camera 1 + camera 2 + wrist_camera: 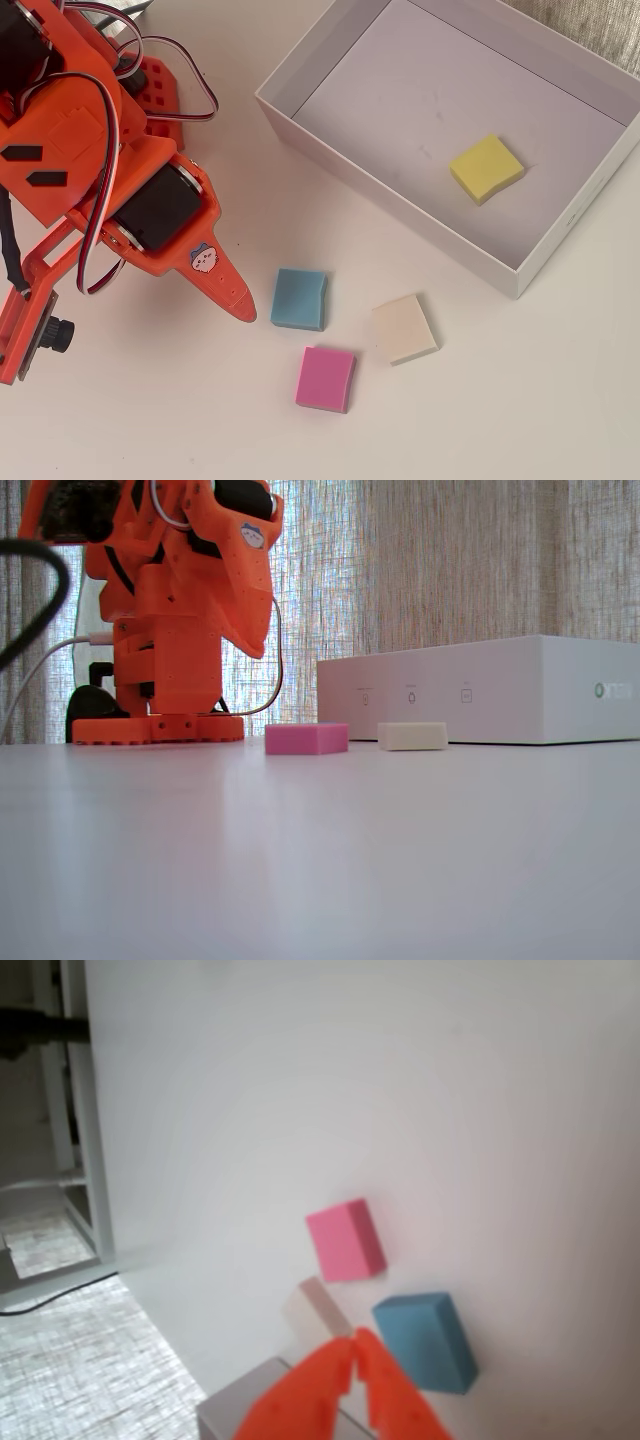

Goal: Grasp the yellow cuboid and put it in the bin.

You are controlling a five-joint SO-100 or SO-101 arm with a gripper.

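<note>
Yellow block in the box, gripper empty over the counter.

The small bright-yellow foam cuboid (487, 168) lies flat on the floor of the shallow white rectangular bin (400, 212), clear of every wall. The orange gripper (240, 305), fingers pressed together on nothing, hangs beside the blue block (299, 298); the pink block (326, 378) and cream block (404, 328) lie nearby on the white counter (520, 400).

On the white table (520, 400) in the overhead view lie three blocks: blue block (299, 298) left, cream block (404, 328) right, pink block (326, 378) nearest.
</note>
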